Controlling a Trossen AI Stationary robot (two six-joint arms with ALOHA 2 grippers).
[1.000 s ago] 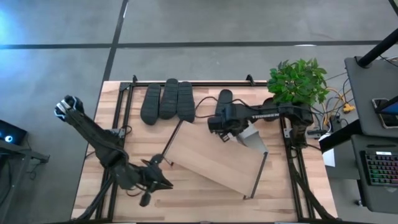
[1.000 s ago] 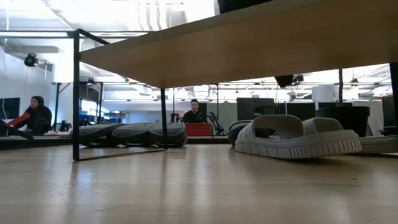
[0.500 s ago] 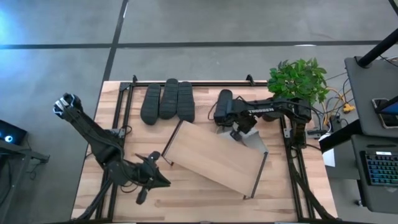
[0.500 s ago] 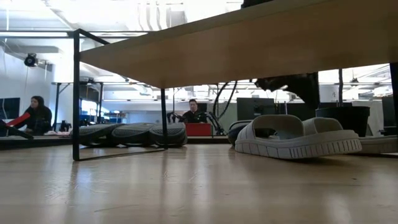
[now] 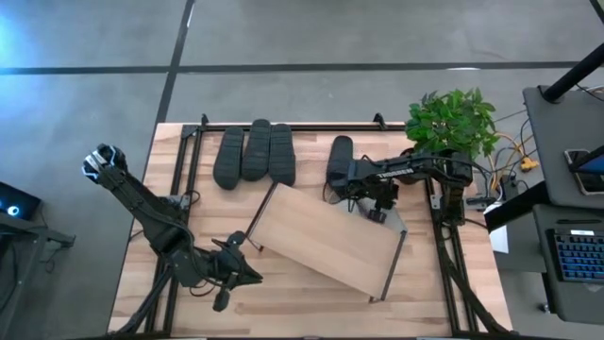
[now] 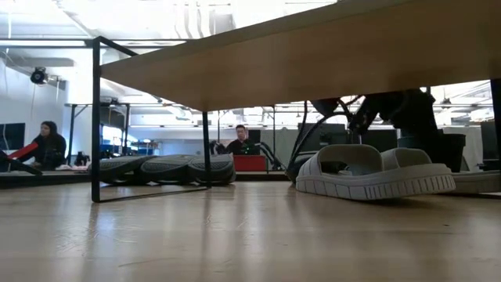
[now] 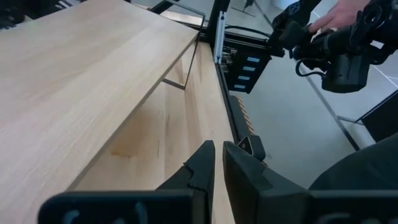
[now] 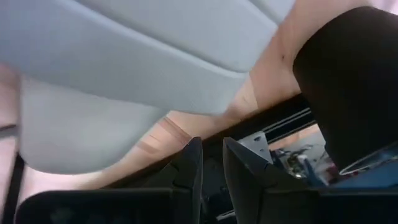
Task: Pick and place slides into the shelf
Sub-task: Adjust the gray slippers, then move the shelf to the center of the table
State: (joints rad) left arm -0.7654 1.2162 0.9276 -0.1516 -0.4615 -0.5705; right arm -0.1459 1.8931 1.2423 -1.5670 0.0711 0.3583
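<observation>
Grey slide [image 6: 374, 172] lies under the shelf [image 5: 326, 241]; four dark ones wait behind; right gripper [image 8: 210, 163] together.

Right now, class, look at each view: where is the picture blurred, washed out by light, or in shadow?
Right wrist view: the light grey slide fills the frame, soft and out of focus. Low view: bright ceiling lights wash out the top, and the shelf board's underside lies in shade. High view: even lighting, with a blue glow at the left edge.

A green potted plant [image 5: 451, 124] stands at the table's [image 5: 311, 307] far right corner.
</observation>
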